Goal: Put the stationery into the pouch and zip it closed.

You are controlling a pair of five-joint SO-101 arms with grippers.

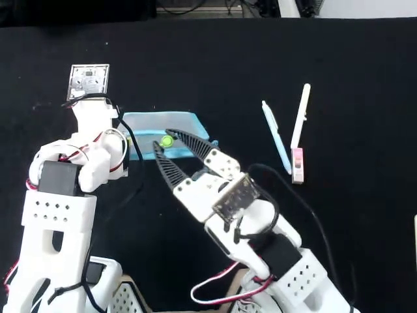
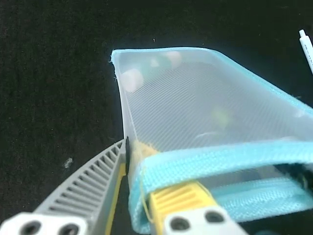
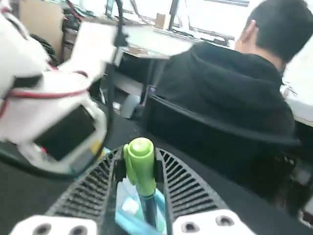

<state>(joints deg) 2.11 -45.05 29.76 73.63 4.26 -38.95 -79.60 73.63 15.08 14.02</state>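
One green marker [image 3: 140, 159] between right jaws

A marker [image 3: 139, 164] is held in the right gripper [image 1: 164, 139], just over the pouch [image 1: 153, 124]. The pouch's end is clamped in the left gripper [image 2: 128, 149]. Well to the right gripper's right, a pen [image 1: 276, 135] is laid beside a second pen [image 1: 300, 114].

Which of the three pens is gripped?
The green-capped pen, clamped in the right gripper; the light-blue pen and white pen lie on the black table.
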